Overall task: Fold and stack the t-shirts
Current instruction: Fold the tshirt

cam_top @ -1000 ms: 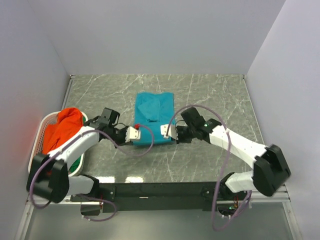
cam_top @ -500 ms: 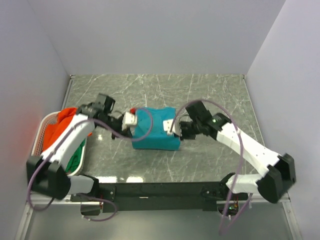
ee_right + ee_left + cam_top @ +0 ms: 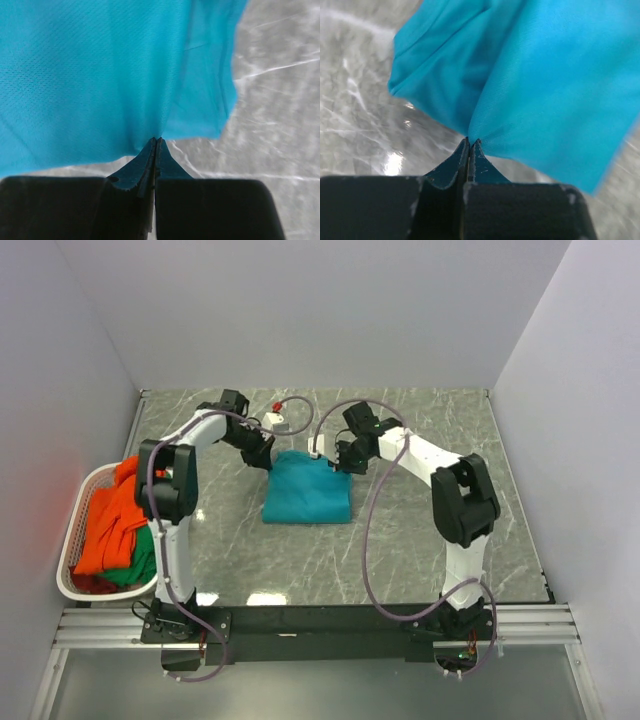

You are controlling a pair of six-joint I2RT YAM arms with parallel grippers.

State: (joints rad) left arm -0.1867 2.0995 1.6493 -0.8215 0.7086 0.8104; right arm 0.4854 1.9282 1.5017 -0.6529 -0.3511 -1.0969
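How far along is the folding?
Done: teal shirt looks folded into a compact rectangle. In hand: left gripper and right gripper are both shut on its far edge, not yet released. Left: orange shirt and green shirt lie unfolded in the basket; nothing stacked.

Left claw (image 3: 469, 145) pinched tight on teal shirt (image 3: 535, 75) edge, cloth fanning up from the tips over marbled bench (image 3: 355, 115).
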